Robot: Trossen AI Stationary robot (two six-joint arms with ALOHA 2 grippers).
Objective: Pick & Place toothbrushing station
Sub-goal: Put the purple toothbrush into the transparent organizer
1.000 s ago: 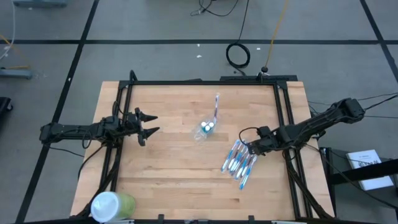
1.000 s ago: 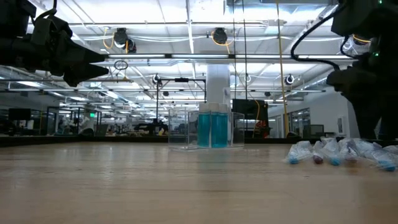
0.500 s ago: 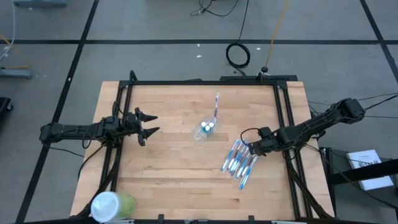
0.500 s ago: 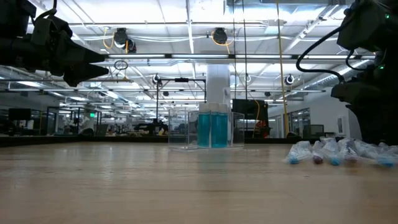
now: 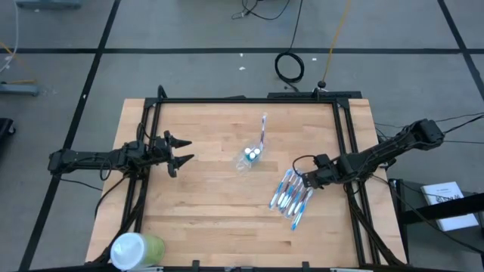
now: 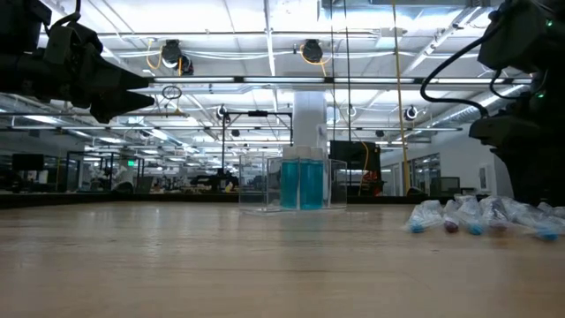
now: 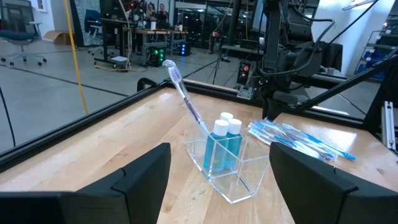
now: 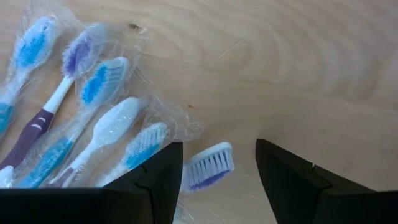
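A small clear plastic cup (image 5: 249, 158) stands mid-table, holding blue tubes with white caps (image 7: 222, 128) and one toothbrush (image 7: 183, 92) that leans out over its rim. Several wrapped blue-and-white toothbrushes (image 5: 290, 193) lie flat in a pile on the wood right of the cup. My right gripper (image 8: 214, 186) hangs open over the pile's far end and points steeply down. Its fingers stand on either side of a bare brush head (image 8: 209, 167) without touching it. My left gripper (image 5: 178, 151) waits open and level at the table's left, facing the cup.
A larger green cup with a white lid (image 5: 136, 249) stands at the near left corner. A black frame rail (image 5: 249, 99) runs along the far edge and down both sides. Bare wood (image 5: 204, 204) lies between the cup and the near edge.
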